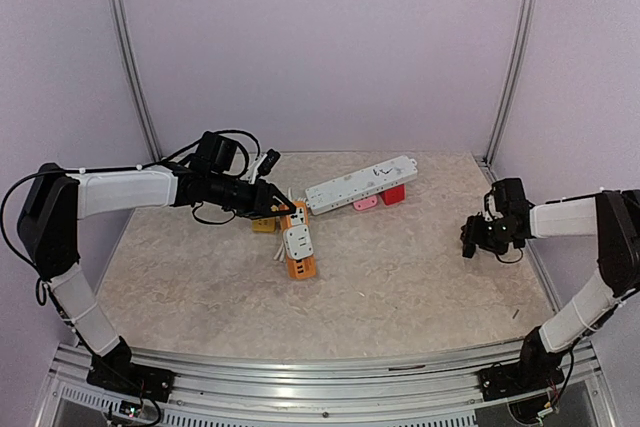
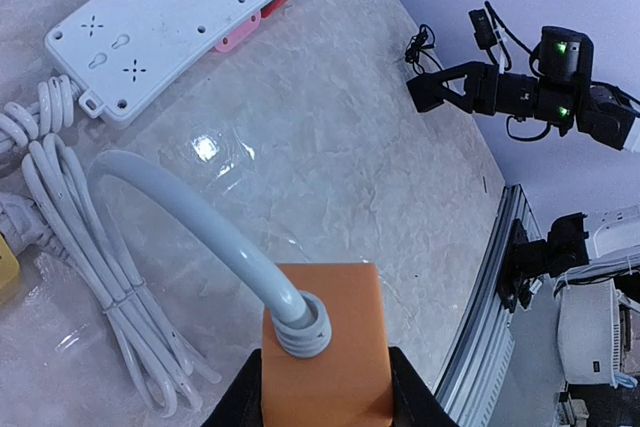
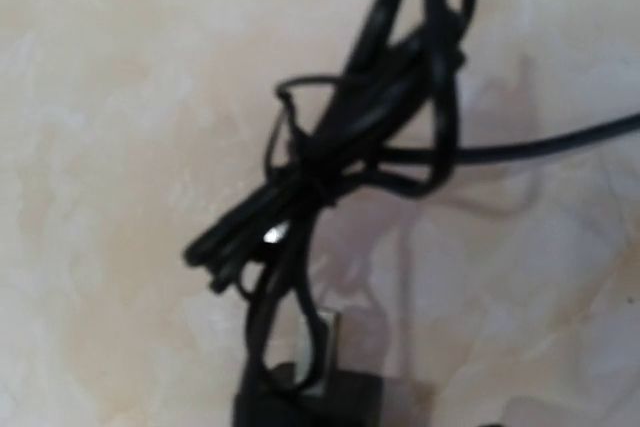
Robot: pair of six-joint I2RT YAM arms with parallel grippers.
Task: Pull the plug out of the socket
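We see the left pincer (image 1: pixel 280 207) clamped on the cable end of the orange socket strip (image 1: pixel 299 247) at frame centre, probably to pin it against the pull. The black plug (image 3: pixel 310 392) shows a bare prong at the bottom of the right wrist view. Its bundled cord (image 3: pixel 340 147) lies on the worktop (image 1: pixel 400 287), so we judge the plug already out. The right pincer (image 1: pixel 470 245) hangs over it at far right, and we cannot tell whether it is apart or together.

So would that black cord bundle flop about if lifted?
Probably floppy: the black cord bundle is thin, with loose loops sticking out. It looks light and, seemingly tied at the middle, should lift as one clump.
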